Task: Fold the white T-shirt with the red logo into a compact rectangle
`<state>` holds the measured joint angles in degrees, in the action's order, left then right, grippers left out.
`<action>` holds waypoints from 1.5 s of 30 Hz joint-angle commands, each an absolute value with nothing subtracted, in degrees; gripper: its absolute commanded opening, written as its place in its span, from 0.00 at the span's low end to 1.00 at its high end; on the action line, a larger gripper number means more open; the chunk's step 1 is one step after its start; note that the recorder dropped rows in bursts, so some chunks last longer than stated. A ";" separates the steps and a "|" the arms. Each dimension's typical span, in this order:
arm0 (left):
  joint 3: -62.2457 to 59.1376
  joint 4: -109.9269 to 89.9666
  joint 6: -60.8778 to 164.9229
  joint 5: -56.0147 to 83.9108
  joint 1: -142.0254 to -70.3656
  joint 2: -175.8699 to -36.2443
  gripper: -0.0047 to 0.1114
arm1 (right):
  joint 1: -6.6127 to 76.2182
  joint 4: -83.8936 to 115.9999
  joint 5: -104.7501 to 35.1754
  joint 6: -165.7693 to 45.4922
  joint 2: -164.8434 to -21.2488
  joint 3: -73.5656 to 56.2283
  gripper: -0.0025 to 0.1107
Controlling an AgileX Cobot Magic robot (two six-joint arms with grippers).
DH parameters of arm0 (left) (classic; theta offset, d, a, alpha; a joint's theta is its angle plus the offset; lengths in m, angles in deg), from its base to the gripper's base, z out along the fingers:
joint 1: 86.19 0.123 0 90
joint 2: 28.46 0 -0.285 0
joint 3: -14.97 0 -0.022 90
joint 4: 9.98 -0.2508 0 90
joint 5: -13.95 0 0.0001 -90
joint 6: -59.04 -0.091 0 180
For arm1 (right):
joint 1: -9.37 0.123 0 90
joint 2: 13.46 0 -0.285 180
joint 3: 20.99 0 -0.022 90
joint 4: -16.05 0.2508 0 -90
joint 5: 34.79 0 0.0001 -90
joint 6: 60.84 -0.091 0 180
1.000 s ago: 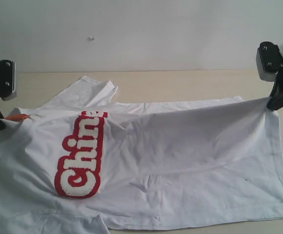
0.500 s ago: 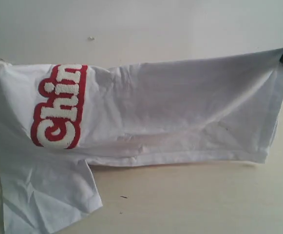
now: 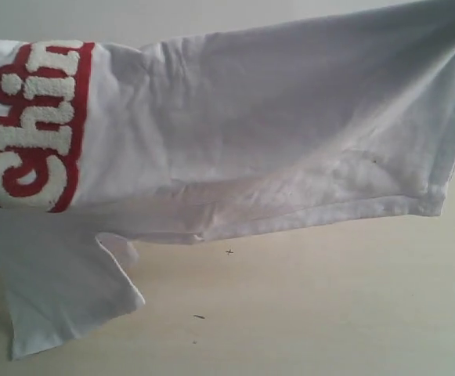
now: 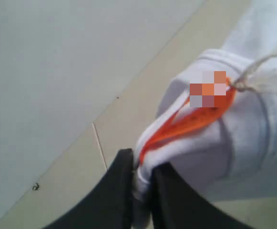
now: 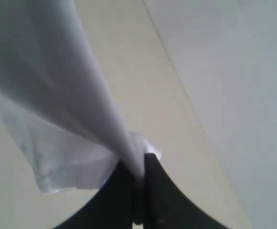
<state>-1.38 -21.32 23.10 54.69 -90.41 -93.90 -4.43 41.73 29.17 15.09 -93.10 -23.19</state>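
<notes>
Below the hem [image 3: 321,213] of the white T-shirt [image 3: 250,133], broad table [image 3: 329,313] surface shows.

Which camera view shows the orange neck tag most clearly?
The left wrist view: the tag sits near the middle, sharp and close, on the T-shirt, just beyond the left end effector shut on the cloth. The exterior and right wrist views show the shirt but no tag.
</notes>
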 commanded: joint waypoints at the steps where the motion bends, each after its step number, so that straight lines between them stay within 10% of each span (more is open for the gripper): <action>1: -1.37 -27.46 30.75 51.91 -90.18 -89.95 0.04 | -4.69 47.60 27.38 13.58 -90.55 -22.99 0.02; 31: -1.24 -7.40 25.82 72.64 -90.18 -92.07 0.04 | 1.37 40.03 35.18 2.06 -85.61 -12.14 0.02; 45: -1.24 -9.24 18.55 52.32 -90.18 -114.68 0.04 | 1.37 39.34 19.89 5.62 -109.71 -12.14 0.02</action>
<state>-1.38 -8.14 19.13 58.97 -90.20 -110.63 1.30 40.15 26.71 4.51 -105.10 -12.24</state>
